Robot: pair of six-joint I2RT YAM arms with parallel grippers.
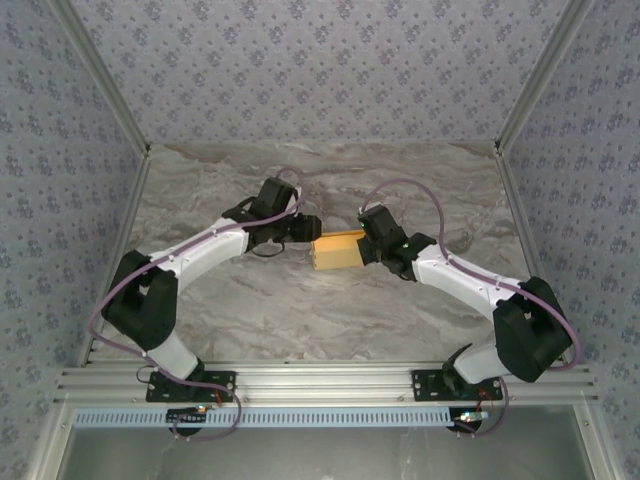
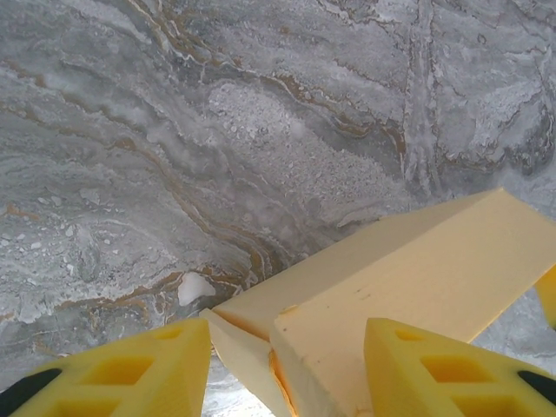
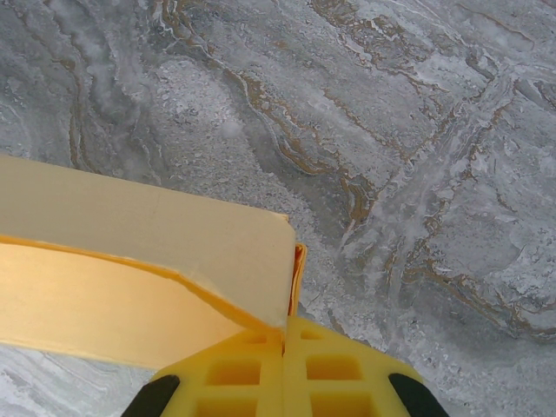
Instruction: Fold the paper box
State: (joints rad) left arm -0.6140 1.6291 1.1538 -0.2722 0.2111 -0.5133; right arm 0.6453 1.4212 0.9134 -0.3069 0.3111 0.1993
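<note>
Pinching paper box (image 1: 337,249) edge with right gripper (image 3: 284,343), straddling its end with half-open left gripper (image 2: 287,337); risking crushing it by oversqueezing.

The paper box (image 1: 338,250) between the two grippers reads yellow-orange from above. Close up its card is pale cream with orange cut edges. The left gripper (image 2: 288,330) and the right gripper (image 3: 284,334) have bright yellow fingers (image 2: 156,373) with black behind them. Beneath both, the table (image 1: 300,310) is grey marble veined ochre-brown. Beyond them, the walls (image 1: 320,60) carry grey-lilac floral wallpaper.
</note>
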